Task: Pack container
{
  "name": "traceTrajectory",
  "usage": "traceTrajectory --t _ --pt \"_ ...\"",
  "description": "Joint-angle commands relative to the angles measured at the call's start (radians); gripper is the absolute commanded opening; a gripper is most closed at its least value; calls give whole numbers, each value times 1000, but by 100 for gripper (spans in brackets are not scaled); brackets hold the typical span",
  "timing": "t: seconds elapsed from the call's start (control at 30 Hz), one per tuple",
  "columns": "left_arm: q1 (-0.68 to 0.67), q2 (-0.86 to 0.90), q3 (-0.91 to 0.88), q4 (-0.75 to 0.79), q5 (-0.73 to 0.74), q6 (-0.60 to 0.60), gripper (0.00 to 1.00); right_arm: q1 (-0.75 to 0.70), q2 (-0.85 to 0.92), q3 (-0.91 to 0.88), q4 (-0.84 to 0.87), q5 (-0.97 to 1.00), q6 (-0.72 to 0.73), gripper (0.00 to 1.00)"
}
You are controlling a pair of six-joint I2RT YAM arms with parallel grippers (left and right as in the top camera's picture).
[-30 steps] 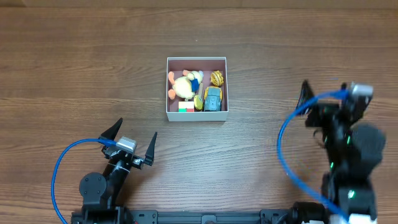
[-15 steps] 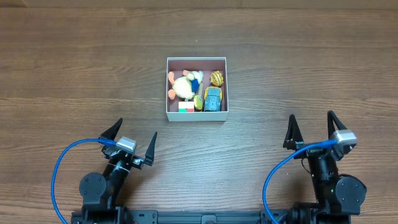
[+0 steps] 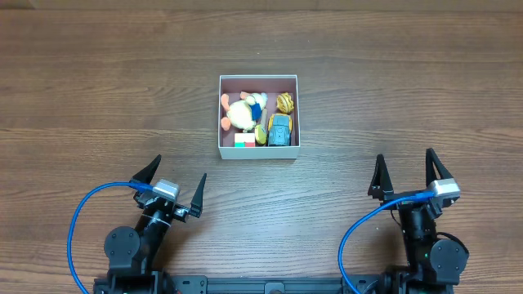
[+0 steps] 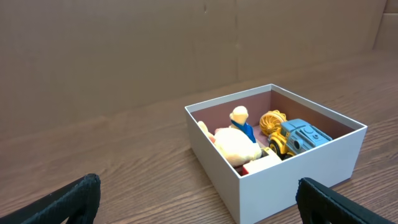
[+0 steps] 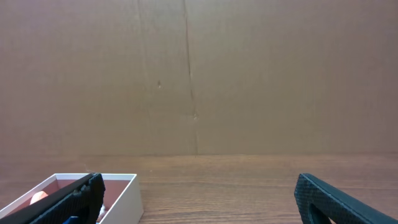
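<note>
- Dark brown wood counter (image 3: 98, 82). The container (image 3: 278, 153) sits on it near the middle, ahead of both arms and well apart from each.
- Contents: a pale yellow plush toy (image 3: 242, 114), a blue and yellow toy car (image 3: 280, 131), an orange striped piece (image 3: 284, 102), and a red, white and green block (image 3: 244, 140) against the near wall. Every toy I can see lies inside the box, so I judge the packing done or close to it.
- Risk 1: the walls are thin and the box looks light. If I send a claw in to tidy the load, a finger catching the rim could shove or tip the box and spill the toys.
- Risk 2: in the left wrist view the plush toy rises close to rim height. Pressing on it from one side could lever the block or the car up and over the wall.
- Risk 3: the toys crowd most of the floor, so a wide-open claw coming down there has little room between toy and wall.
- Left claw (image 3: 180, 167): jaws fully apart, holding nothing, touching nothing, held raised near the front edge of the counter.
- Right claw (image 3: 405, 155): jaws fully apart, empty, clear of the box. Its wrist view catches only the container's corner at lower left.
</note>
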Motion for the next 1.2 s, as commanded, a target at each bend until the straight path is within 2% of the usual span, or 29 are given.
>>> traceTrajectory --t 0.0,0.3,0.43,1.17 --pt "8 -11 -5 1 18 19 100 2 -12 -23 13 1 -3 100" --pt "8 -11 -5 1 18 19 100 1 -12 -53 -58 13 -3 100" --pt "8 -11 -5 1 18 19 100 0 -12 -53 -157 31 -2 100" --pt "8 -11 -5 1 18 19 100 1 -12 -53 -150 30 1 100"
